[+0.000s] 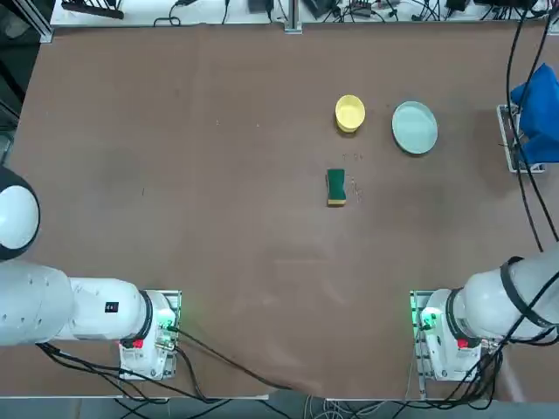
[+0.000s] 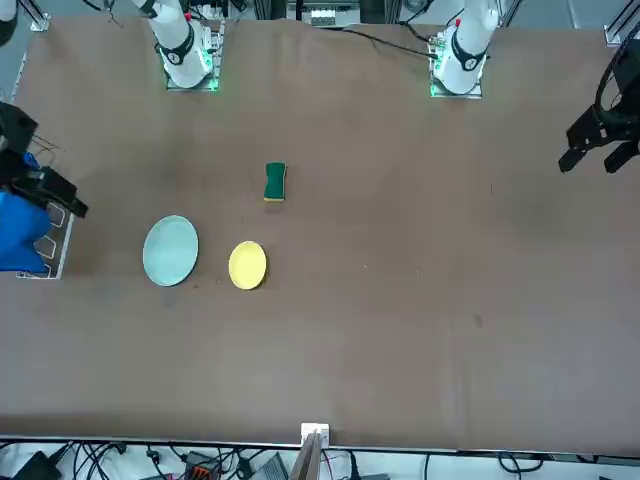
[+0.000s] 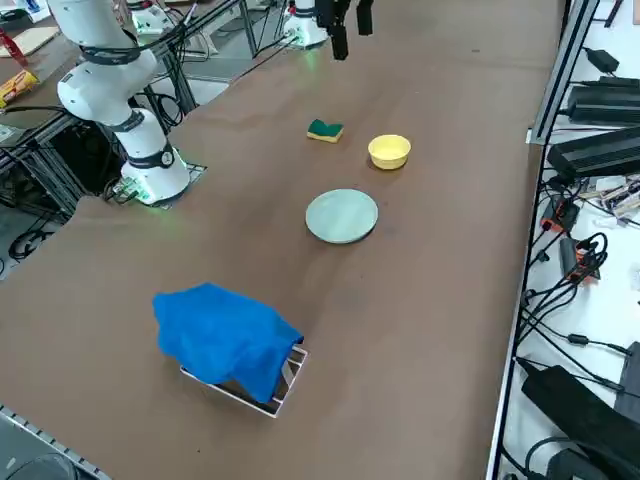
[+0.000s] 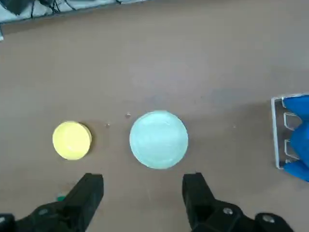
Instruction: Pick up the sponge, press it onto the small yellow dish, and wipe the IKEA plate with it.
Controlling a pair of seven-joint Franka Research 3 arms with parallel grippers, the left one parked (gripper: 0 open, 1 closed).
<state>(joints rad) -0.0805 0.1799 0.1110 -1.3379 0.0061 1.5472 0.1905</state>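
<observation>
The sponge (image 1: pixel 335 187) (image 2: pixel 275 183) (image 3: pixel 325 130), dark green over yellow foam, lies flat mid-table. Just beyond it stands the small yellow dish (image 1: pixel 349 113) (image 2: pixel 247 265) (image 3: pixel 389 150) (image 4: pixel 72 140). Beside the dish, toward the robot's right, rests the pale green IKEA plate (image 1: pixel 414 127) (image 2: pixel 170 250) (image 3: pixel 342 215) (image 4: pixel 159 139). My right gripper (image 4: pixel 142 186) (image 2: pixel 52 188) hangs high above the table's right side, well away from the sponge. It is open and holds nothing. In the wrist view only a green sliver of the sponge shows beside one finger.
A blue cloth (image 1: pixel 537 113) (image 2: pixel 20 230) (image 3: pixel 225 335) (image 4: pixel 297 135) is draped over a metal rack at the table's right edge, near the plate. Cables hang along that edge. Bare brown tabletop surrounds the three objects.
</observation>
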